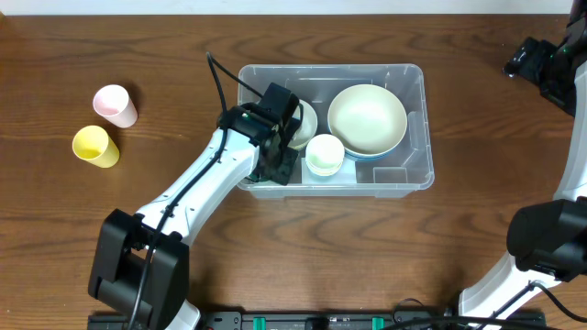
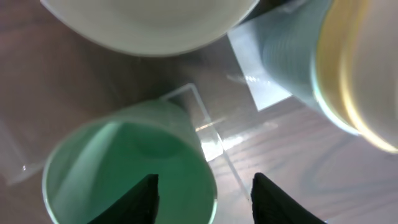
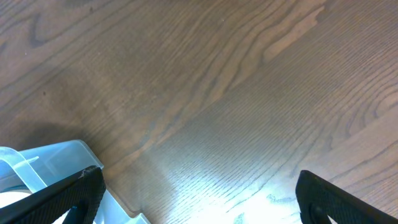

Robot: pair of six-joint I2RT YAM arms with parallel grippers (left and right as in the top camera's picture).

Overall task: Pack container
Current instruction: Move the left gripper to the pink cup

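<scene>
Far left on the wooden table (image 1: 55,229) sit a pink plastic cup (image 1: 115,105) and a yellow plastic cup (image 1: 96,146). At centre, the clear rectangular plastic container (image 1: 415,137) holds a cream bowl (image 1: 367,117). Inside it, the left gripper (image 2: 205,180) is parted around a green plastic cup's (image 2: 118,168) rim. At right, the right gripper (image 3: 199,186) is spread wide, holding nothing.

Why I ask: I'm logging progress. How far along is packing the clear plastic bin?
Done: a large cream bowl, a small pale cup and a green cup sit inside the clear plastic bin. In hand: the left gripper hangs over the green cup, jaws apart, not pinching it. Left: the pink cup and yellow cup wait outside on the table; the right gripper is open, empty.
</scene>
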